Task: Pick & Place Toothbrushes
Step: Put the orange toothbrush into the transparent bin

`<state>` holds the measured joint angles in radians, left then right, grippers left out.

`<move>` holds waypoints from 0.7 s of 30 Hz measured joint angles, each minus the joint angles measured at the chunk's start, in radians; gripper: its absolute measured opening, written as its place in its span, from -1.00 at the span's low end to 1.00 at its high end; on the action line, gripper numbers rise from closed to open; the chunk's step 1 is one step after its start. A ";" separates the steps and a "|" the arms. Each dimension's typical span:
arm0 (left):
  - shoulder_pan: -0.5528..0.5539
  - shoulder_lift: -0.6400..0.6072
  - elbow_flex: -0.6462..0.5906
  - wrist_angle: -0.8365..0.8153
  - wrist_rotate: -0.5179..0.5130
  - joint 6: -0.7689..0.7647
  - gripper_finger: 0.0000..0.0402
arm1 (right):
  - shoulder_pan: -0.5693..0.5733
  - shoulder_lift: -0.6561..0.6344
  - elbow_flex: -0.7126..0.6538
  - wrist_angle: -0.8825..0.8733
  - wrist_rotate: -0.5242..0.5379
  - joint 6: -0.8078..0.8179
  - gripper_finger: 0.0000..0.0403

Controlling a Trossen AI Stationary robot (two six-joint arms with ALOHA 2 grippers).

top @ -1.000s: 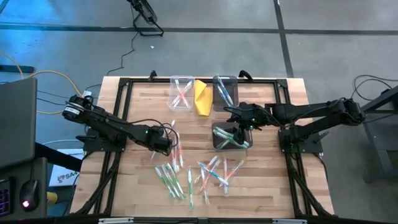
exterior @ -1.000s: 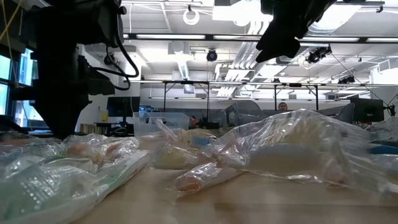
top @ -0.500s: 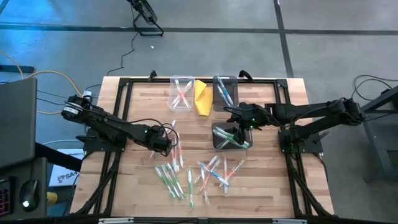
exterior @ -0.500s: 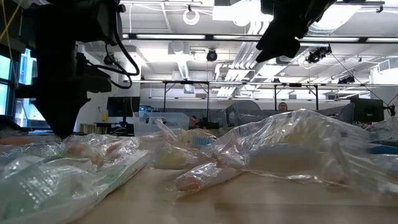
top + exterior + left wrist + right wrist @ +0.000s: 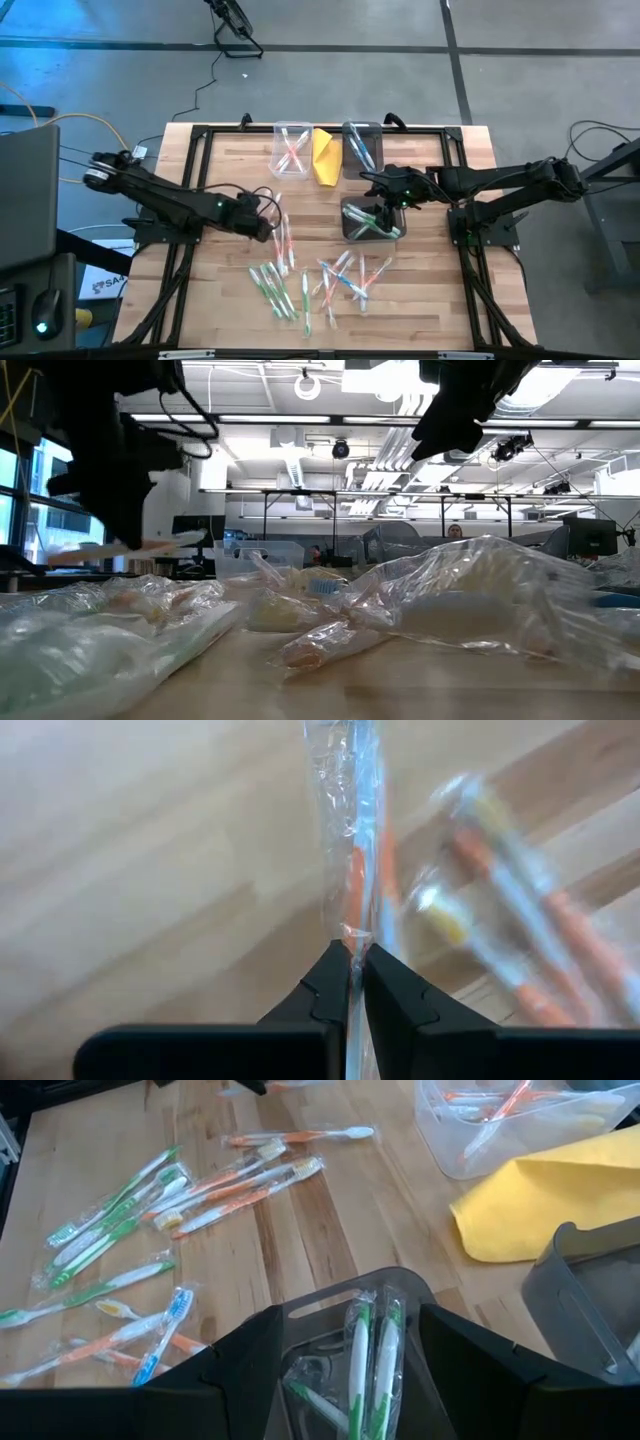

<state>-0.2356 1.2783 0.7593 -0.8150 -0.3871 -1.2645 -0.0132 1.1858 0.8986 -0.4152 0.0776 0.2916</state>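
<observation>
Left pincer (image 5: 350,982) is clamped tight on a wrapped orange toothbrush (image 5: 357,890), fingers pinching the plastic sleeve. From overhead, that pincer (image 5: 268,226) sits left of centre on the wooden surface (image 5: 220,160). The low view shows the brush (image 5: 120,548) lifted clear above the pile, roughly level, at the left of the frame.

Over on the right, the right pincer (image 5: 372,182) hangs above the dark bin (image 5: 348,208) at mid-frame, fingers spread wide and holding nothing. Its wrist camera looks at a slant between them into that bin (image 5: 345,1295), where green toothbrushes (image 5: 372,1355) lie in their wrappers.

The loose toothbrushes (image 5: 310,278) are scattered across the lower middle of the surface in the overhead view: green ones to the left, orange and blue mixed to the right, with a short orange row just beside the left pincer.

At the top centre stands a clear bin (image 5: 291,150) holding a few orange toothbrushes. Just right of it lies a yellow folded cloth (image 5: 324,155), then another dark bin (image 5: 360,146) with blue toothbrushes inside.

In the low view, crinkled wrappers (image 5: 470,600) fill the foreground.
</observation>
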 joint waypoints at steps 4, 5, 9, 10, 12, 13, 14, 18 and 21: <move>0.000 -0.059 0.000 0.047 -0.076 0.087 -0.92 | 0.000 0.000 0.000 0.001 0.002 -0.005 0.12; 0.000 -0.073 0.000 0.061 -0.095 0.109 -0.92 | 0.000 0.000 0.000 0.000 0.002 -0.007 0.12; 0.001 -0.117 0.000 0.151 -0.144 0.228 -0.92 | 0.000 0.000 0.000 0.001 0.002 -0.008 0.12; 0.002 -0.125 0.000 0.164 -0.147 0.254 -0.92 | 0.000 0.000 0.000 0.001 0.002 -0.008 0.12; 0.019 -0.131 0.001 0.235 -0.147 0.307 -0.92 | 0.000 0.000 0.000 0.001 0.002 -0.008 0.12; 0.031 -0.134 0.001 0.253 -0.144 0.327 -0.92 | 0.000 0.000 0.000 0.002 0.002 -0.008 0.12; 0.045 -0.138 0.000 0.260 -0.144 0.347 -0.92 | 0.000 0.000 0.000 0.005 0.002 -0.008 0.12; 0.137 -0.136 0.000 0.339 -0.102 0.452 -0.92 | 0.000 0.000 0.000 0.018 0.004 -0.012 0.12; 0.225 -0.136 0.000 0.403 -0.049 0.527 -0.92 | 0.000 0.000 0.000 0.043 0.048 -0.055 0.12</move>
<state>-0.0102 1.1418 0.7593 -0.4124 -0.4360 -0.7378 -0.0132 1.1858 0.8986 -0.3721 0.1260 0.2363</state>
